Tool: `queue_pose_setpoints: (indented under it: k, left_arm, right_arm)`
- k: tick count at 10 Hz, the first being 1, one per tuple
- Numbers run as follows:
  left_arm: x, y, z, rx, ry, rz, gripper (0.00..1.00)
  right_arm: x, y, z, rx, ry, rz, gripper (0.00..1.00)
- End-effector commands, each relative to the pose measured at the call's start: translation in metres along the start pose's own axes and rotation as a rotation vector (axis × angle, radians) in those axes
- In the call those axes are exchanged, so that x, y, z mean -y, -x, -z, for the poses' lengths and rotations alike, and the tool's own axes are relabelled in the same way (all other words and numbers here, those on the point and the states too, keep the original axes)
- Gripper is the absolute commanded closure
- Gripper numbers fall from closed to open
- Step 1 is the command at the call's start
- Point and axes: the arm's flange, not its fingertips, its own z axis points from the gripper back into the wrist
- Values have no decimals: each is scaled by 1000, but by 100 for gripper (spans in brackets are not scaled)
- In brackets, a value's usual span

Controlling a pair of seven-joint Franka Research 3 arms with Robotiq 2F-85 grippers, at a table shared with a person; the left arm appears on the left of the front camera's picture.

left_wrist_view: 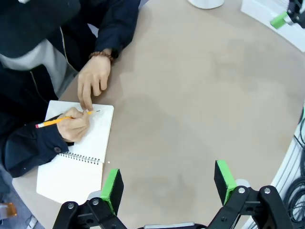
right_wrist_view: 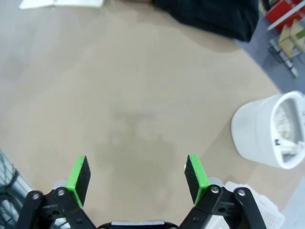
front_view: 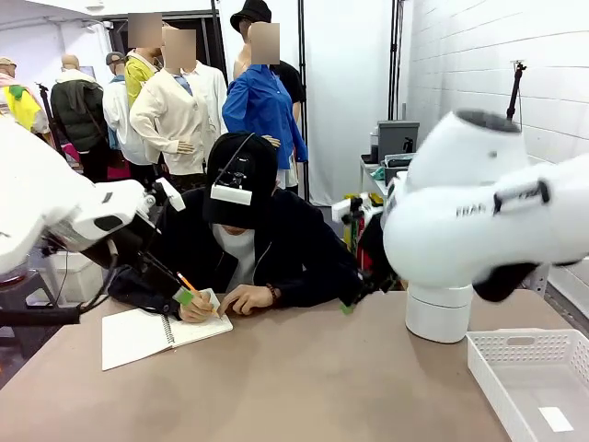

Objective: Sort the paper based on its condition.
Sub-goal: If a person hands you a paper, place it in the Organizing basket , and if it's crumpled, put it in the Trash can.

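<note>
Fig. 1. My 2 arms moving while the person prepares material.

(a) Left gripper: the jaws stand wide apart with nothing between the green pads. It hangs above bare table, just beside the spiral notebook. I judge it is moving to be near the spot where a loose sheet will appear.

(b) Right gripper: the jaws are fully apart and empty, over bare tabletop. The white bucket stands near it on 1 side, and a corner of the white basket shows below that. This places the claw within short reach of both containers.

(c) The person leans over the notebook. 1 hand writes with an orange pencil. The other hand pins the page flat so it does not slide.

(d) The paper: no loose piece lies on the open table. A small flat white slip rests on the basket floor, which I take for a smooth piece already sorted. The bucket holds something white and wrinkled, too blurred to name; I judge it may be the place for crushed wads.

(e) Judgement: sorting is paused. The next move needs a sheet torn free and left within reach.
</note>
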Motion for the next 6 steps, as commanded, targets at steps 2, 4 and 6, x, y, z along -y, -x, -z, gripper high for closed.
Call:
queue_pose_setpoints:
  k: [2, 4, 6]
  left_arm:
    - [-1, -15, -41, 17, 54, 69, 0]
    - [-7, -30, -74, 59, 74, 98, 0]
    - [-15, -36, -105, 92, 10, 72, 0]
  right_arm:
    - [1, -30, -45, 14, -70, -12, 0]
    - [3, -46, -80, 60, -53, -8, 0]
    - [7, -54, -113, 129, -35, 2, 0]
